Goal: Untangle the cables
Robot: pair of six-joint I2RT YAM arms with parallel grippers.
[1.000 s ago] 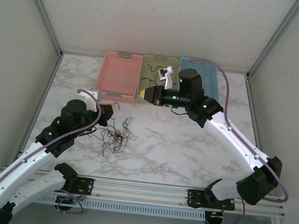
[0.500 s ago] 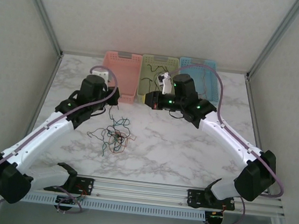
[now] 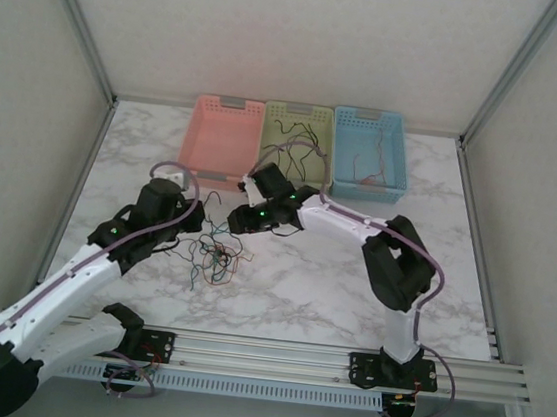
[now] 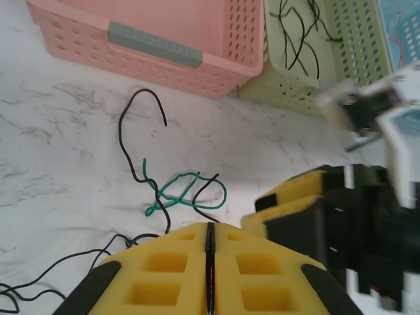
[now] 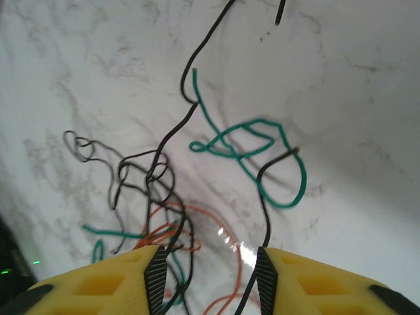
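Top external view, nearest first: the aluminium rail carries both arm bases at the table's near edge. Beyond it, left of centre on the marble, lies the clump of cables, black, green and orange strands knotted together, about as wide as it is deep. One black tail trails left and a green one points back toward the rail. At the clump's far edge the left gripper and right gripper meet almost nose to nose. In the left wrist view the left gripper's yellow pads are pressed together; I cannot tell whether a strand is pinched in the seam. Just past them a green cable lies in a flat loop with its long axis across the frame. A black strand runs away toward the baskets and ends in a hook. In the right wrist view the right gripper's pads stand apart, astride black strands and an orange strand, not clamped on them. A long black strand points away from the pads, passing the green cable. Farthest, against the back wall, stand a pink basket, a green basket holding loose black cables, and a blue basket holding a reddish one.
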